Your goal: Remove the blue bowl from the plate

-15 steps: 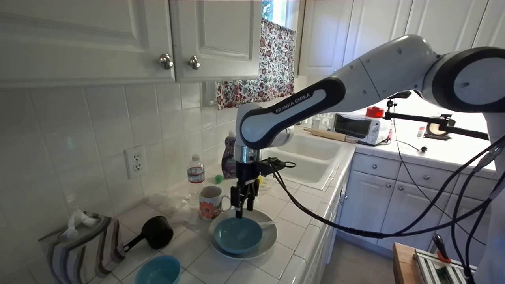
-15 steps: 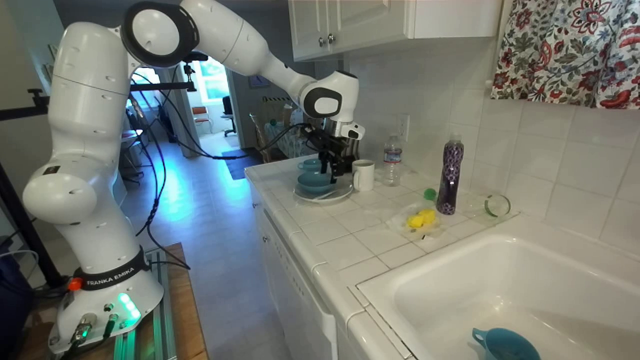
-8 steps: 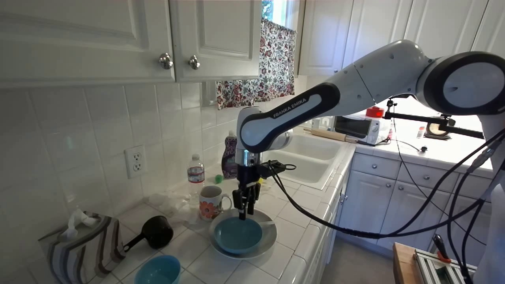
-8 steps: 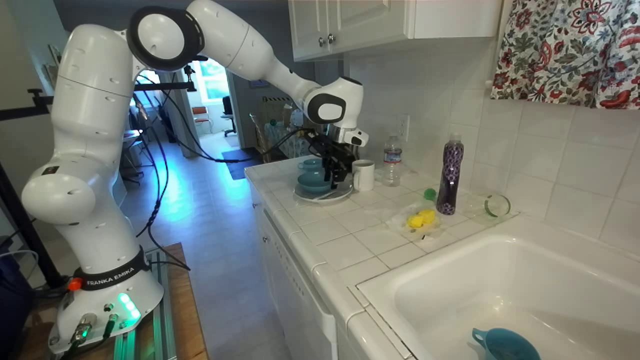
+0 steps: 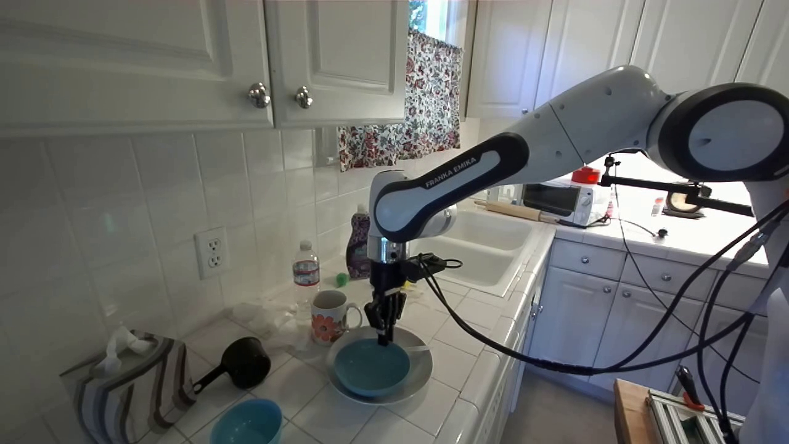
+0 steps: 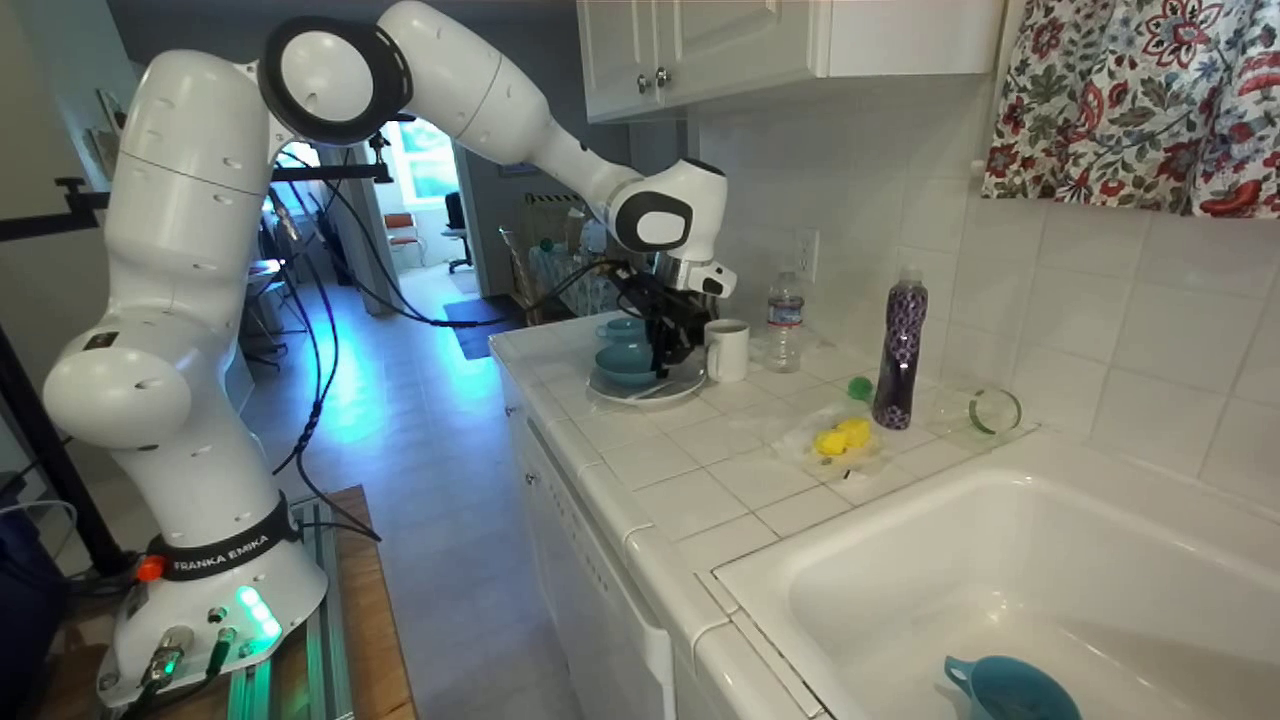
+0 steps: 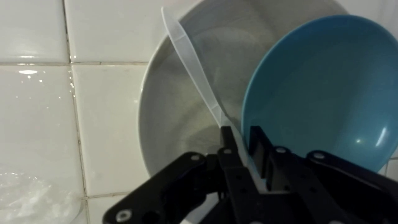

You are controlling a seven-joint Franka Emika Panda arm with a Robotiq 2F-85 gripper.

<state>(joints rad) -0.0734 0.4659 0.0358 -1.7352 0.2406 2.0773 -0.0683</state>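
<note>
The blue bowl [image 7: 323, 90] sits in the plate [image 7: 161, 102], off to one side of it, as both exterior views also show the bowl [image 5: 372, 370] on the plate [image 5: 420, 376]. My gripper [image 7: 242, 129] points down at the bowl's rim, one finger inside the bowl and one outside over the plate. A narrow gap is left between the fingers; the rim and part of a white plastic utensil [image 7: 194, 65] run through it. Contact with the rim cannot be made out. In an exterior view the gripper [image 6: 660, 370] hides the bowl's side facing the mug.
A flowered mug [image 5: 327, 319] stands close beside the plate, with a water bottle [image 5: 306, 274] behind. A brighter blue bowl [image 5: 248, 424], a black pan [image 5: 246, 362] and a striped box [image 5: 132, 388] share the counter. The sink [image 6: 1050, 540] holds a blue cup [image 6: 1020, 690].
My gripper has come down a little to the bowl's rim, shifting slightly toward the sink in between. Its fingers have moved much nearer each other. Bowl and plate have stayed put.
</note>
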